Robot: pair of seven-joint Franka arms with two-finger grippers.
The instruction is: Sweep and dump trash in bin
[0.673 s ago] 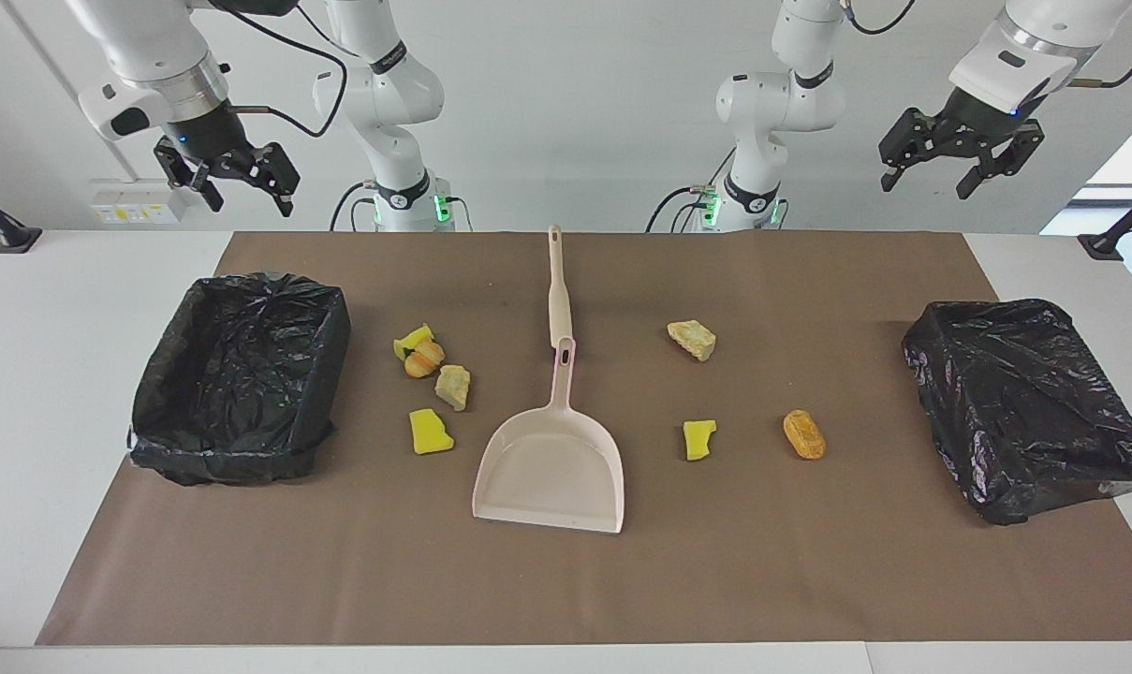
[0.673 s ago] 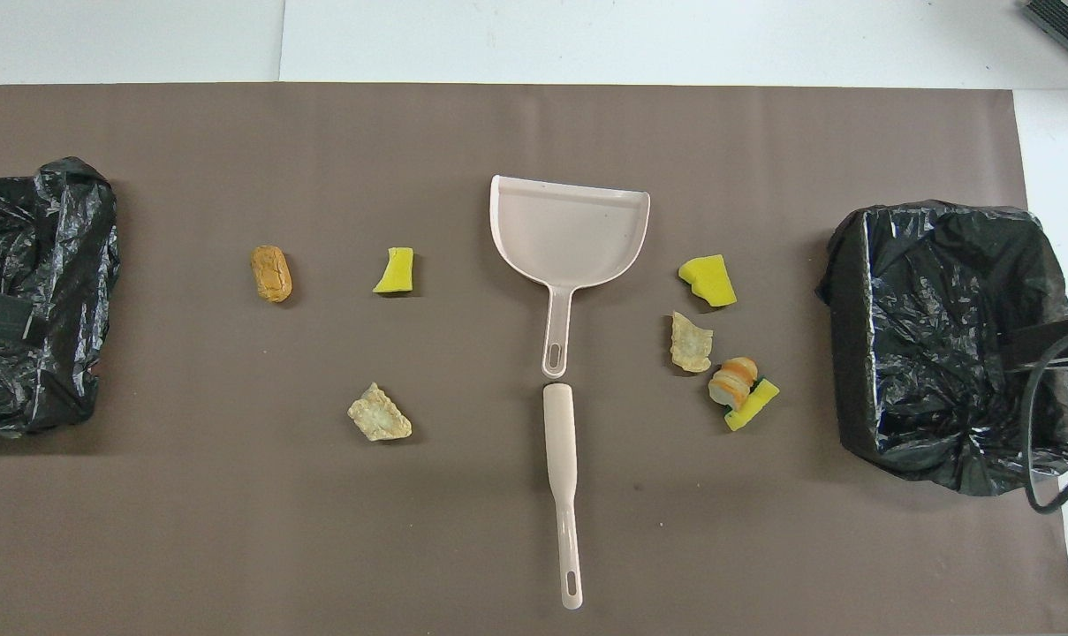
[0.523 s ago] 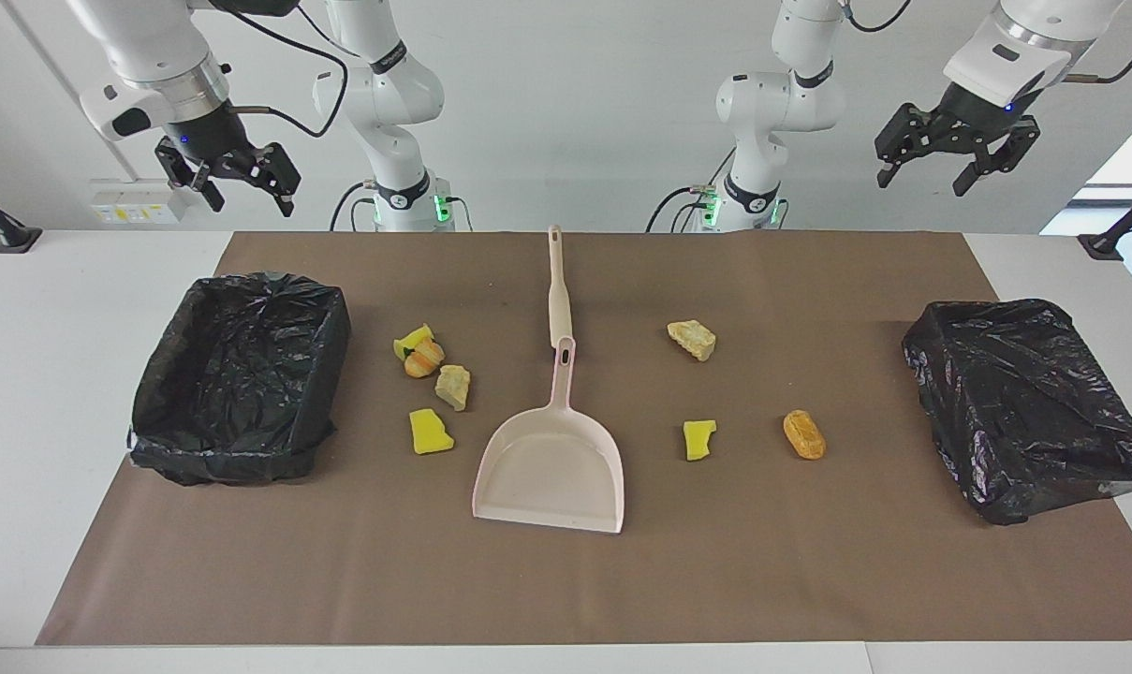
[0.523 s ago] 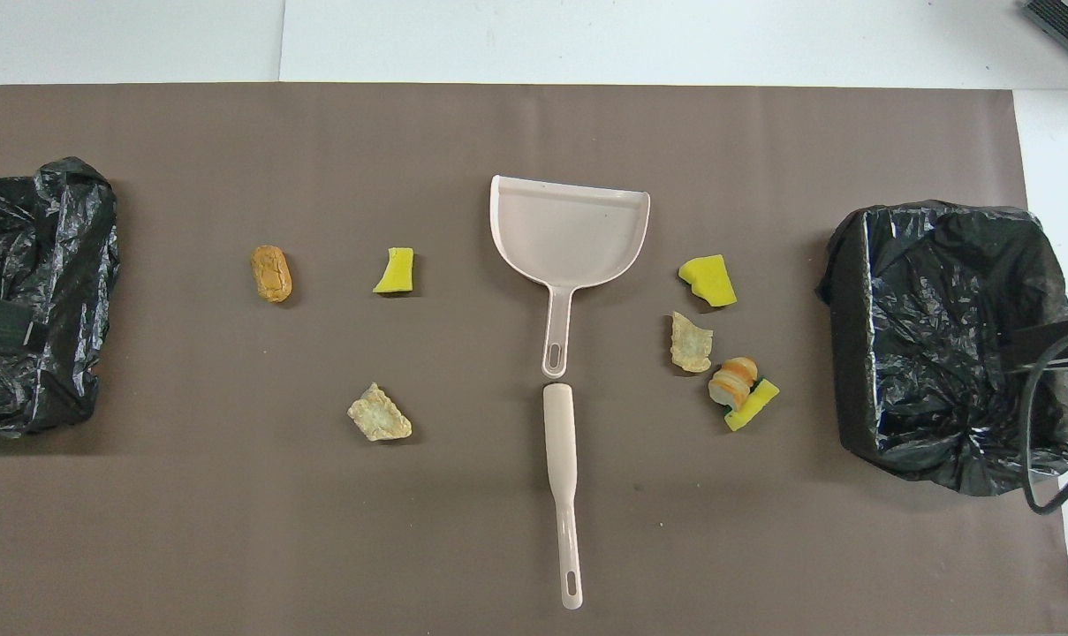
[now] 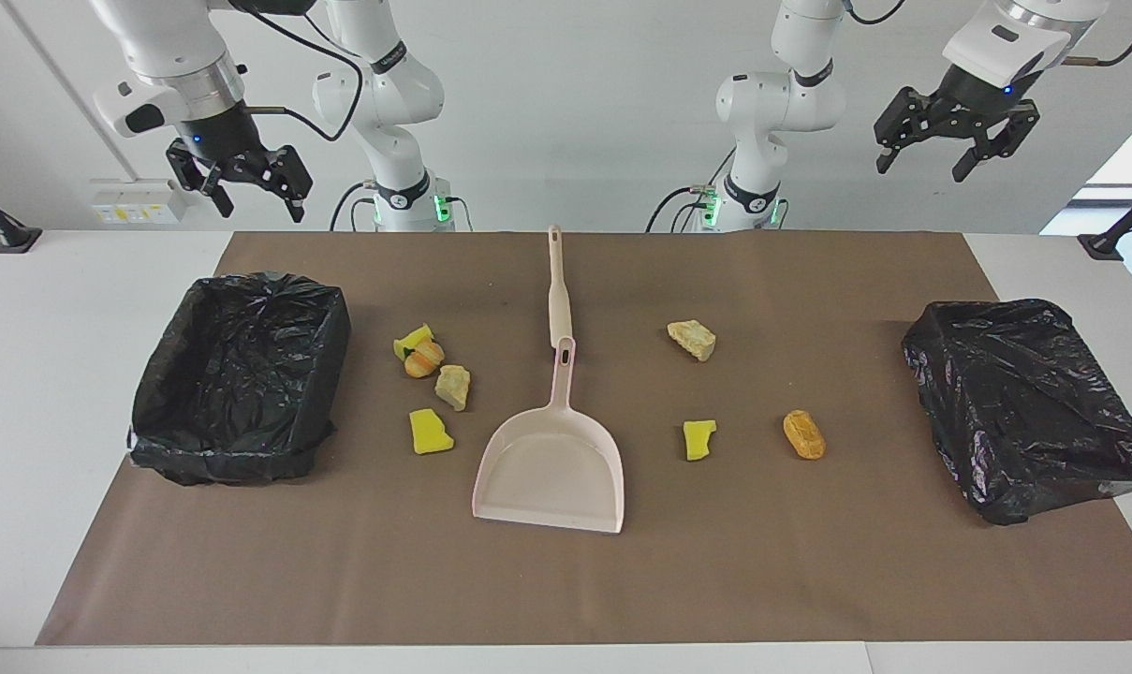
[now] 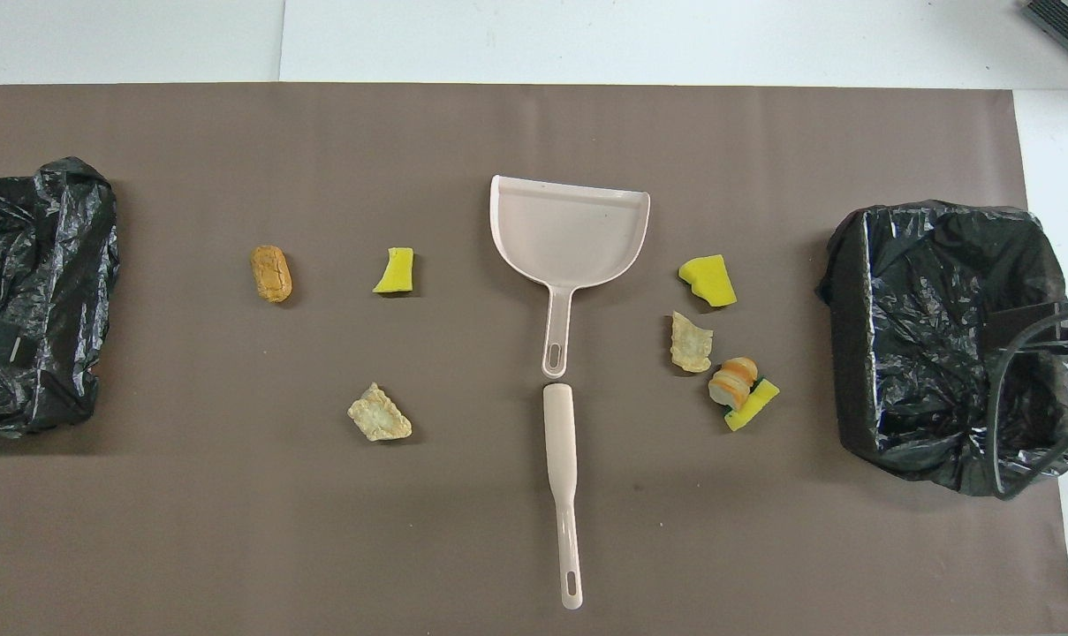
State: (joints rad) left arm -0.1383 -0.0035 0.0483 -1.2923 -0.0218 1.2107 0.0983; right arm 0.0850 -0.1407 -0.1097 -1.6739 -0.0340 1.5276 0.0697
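- Lying flat at the middle of a brown paper mat point(image 5: 809, 580) is a pale pink plastic dustpan point(image 5: 551, 468), its handle pointed toward the robots.
- A pale pink long-handled brush-like tool point(image 5: 558, 285) is laid in line with that handle, nearer to the robots, the two ends almost touching.
- The trash is spread over the mat in two groups, one on each side of the dustpan.
- Toward the right arm's end, four scraps are gathered: a yellow sponge chunk point(image 5: 430, 432), a beige crumbly lump point(image 5: 453, 387), and an orange-brown bread-like piece point(image 5: 424, 358) resting against another yellow sponge point(image 5: 410, 340).
- Toward the left arm's end, three are set well apart: a beige lump point(image 5: 692, 339), a small yellow sponge point(image 5: 698, 439) and an orange-brown bread piece point(image 5: 803, 434).
- A bin lined with a black plastic bag point(image 5: 242, 374) is placed at the right arm's end; a second bag-lined bin point(image 5: 1029, 402) is placed at the left arm's end.
- The right gripper point(image 5: 240, 183) is held high in the air, fingers spread, holding nothing.
- The left gripper point(image 5: 949, 140) is likewise raised, spread and holding nothing.
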